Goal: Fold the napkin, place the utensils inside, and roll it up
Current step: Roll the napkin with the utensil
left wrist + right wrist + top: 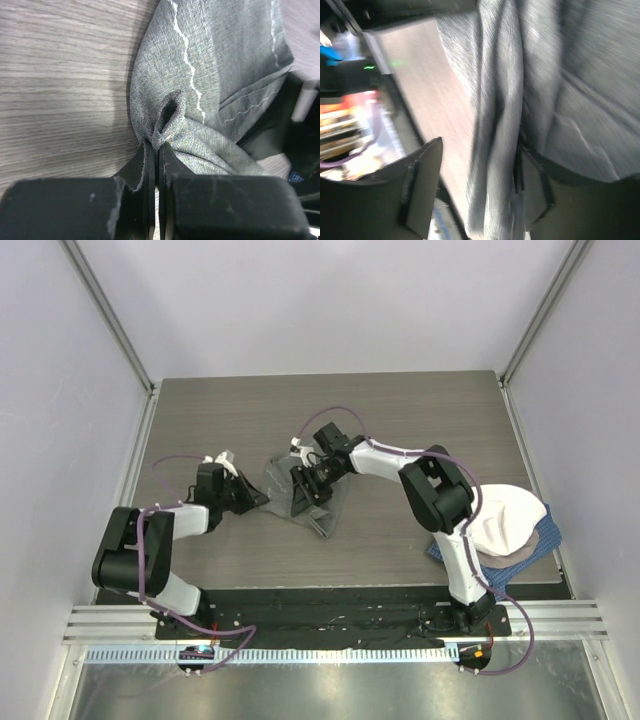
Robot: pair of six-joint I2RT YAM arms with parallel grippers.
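Note:
The grey-green napkin (322, 515) lies crumpled on the wooden table (400, 420), a little left of the middle. My left gripper (260, 498) is at its left edge. In the left wrist view the left gripper (157, 144) is shut on a puckered fold of the napkin (220, 70), whose pale stitched hem lines show. My right gripper (305, 488) hovers over the napkin's middle. In the blurred right wrist view the right gripper (480, 150) is open, with a hanging fold of the napkin (495, 125) between its fingers, against the right finger (532, 180). The utensils are out of view.
A cream-white cloth (510, 520) lies on a blue checked cloth (548, 540) at the table's right edge, beside the right arm's base. Grey walls enclose the table on the left, back and right.

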